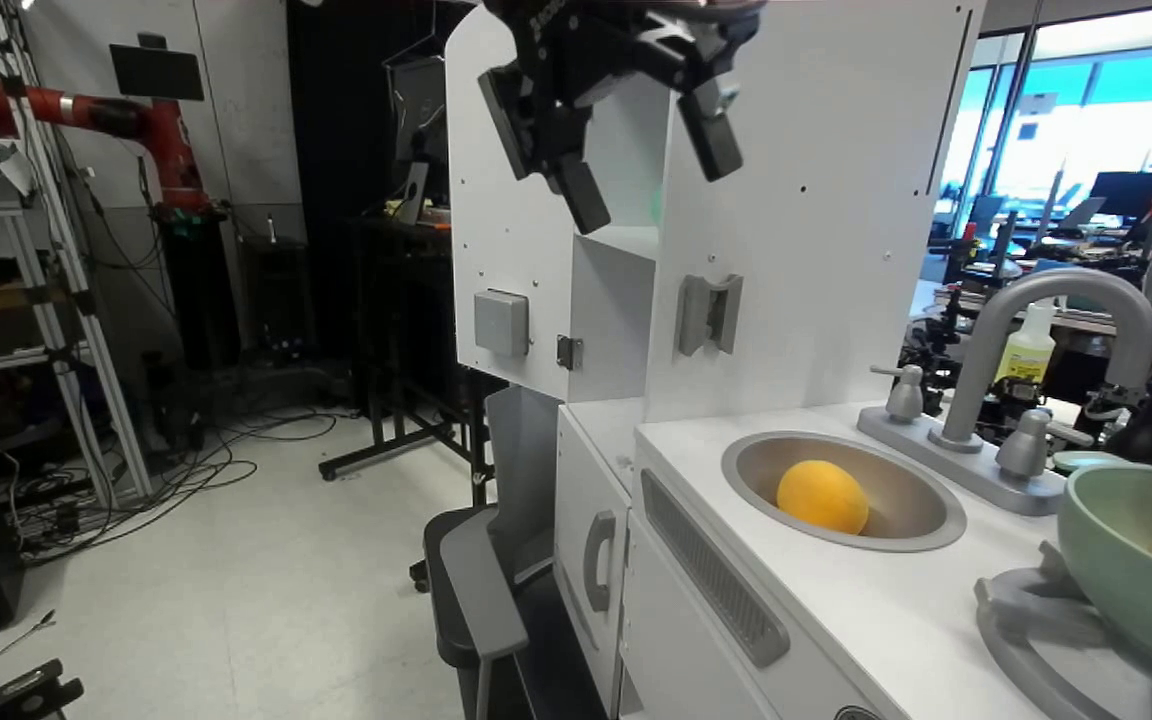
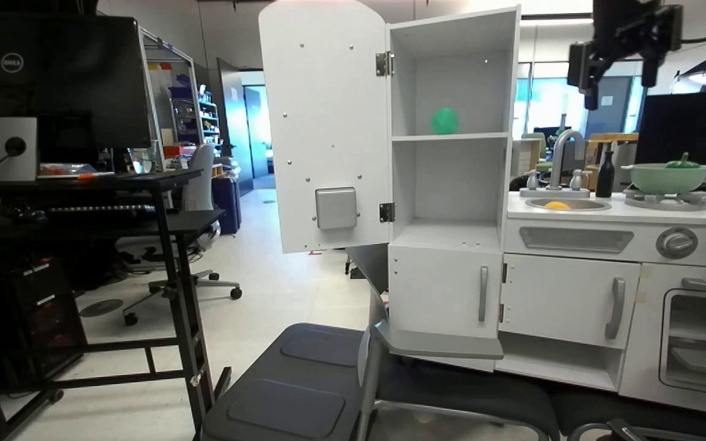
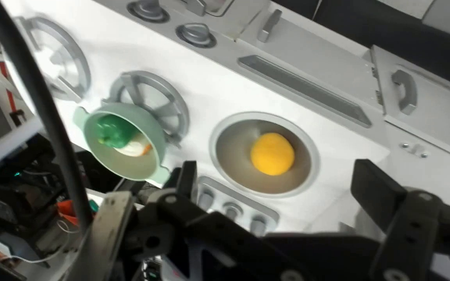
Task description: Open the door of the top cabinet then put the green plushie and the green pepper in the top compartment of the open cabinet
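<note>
Cabinet door (image 2: 331, 122): white, smooth, matt board by its look. Hinges (image 2: 382, 64): dull dark metal. Square handle (image 1: 502, 323): grey, matt, plastic-looking. Top compartment (image 2: 472, 92): white, smooth walls. Worktop (image 3: 207, 97): white, smooth. Sink (image 3: 236, 168): grey, metallic-looking — soft sheen. Tap (image 1: 991, 350): grey, matt, plastic-looking. Grille (image 1: 711, 568): grey, finely textured. Bowl (image 1: 1136, 570): pale green, smooth, low sheen. Green pepper (image 3: 115, 130): glossy, plastic-looking. Yellow ball (image 1: 822, 497): matt. Yellow-labelled bottle (image 1: 1026, 352): translucent plastic. Gripper (image 3: 279, 183): black, matt, hard-looking — pads (image 3: 375, 191) smooth.

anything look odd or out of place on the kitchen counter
The green pot seems off-centre on its burner, set toward the back: in the wrist view, the burner's front part shows bare. I see no spill.
</note>
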Controlling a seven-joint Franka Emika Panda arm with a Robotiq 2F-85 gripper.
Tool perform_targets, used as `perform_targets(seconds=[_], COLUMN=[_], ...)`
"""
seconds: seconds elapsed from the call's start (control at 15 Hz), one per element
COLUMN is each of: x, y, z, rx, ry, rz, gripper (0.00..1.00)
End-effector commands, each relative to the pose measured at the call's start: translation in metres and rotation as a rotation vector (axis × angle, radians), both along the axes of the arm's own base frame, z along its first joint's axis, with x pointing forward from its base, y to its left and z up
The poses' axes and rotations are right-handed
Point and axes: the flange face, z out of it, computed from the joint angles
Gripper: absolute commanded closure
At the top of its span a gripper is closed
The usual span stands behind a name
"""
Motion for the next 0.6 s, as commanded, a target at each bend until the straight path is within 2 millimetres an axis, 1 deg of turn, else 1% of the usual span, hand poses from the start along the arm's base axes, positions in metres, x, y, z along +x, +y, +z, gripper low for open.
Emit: perform_targets(seconds=[0.0,0.07,0.13,0.2,0.27,0.33,0.4,0.47,0.53], x=[-0.050,-0.056,-0.063,-0.068,-0.069,-0.071,-0.068,-0.061,-0.057], y=[-0.083,-0.108,-0.133,-0.154,-0.170,-0.195,-0.205,-0.215,-0.220], z=[0.006,0.006,0.002,0.000,0.000,-0.015,-0.016,-0.019,-0.020], rx=[0.061,0.071,0.082,0.096,0.110,0.129,0.144,0.167,0.185], ry=[-0.049,-0.064,-0.078,-0.091,-0.108,-0.120,-0.136,-0.144,-0.155], rz=[-0.115,-0.150,-0.183,-0.209,-0.236,-0.260,-0.278,-0.287,-0.300], gripper=[0.00,0.00,0.00,0.00,0.00,0.00,0.00,0.00,0.00])
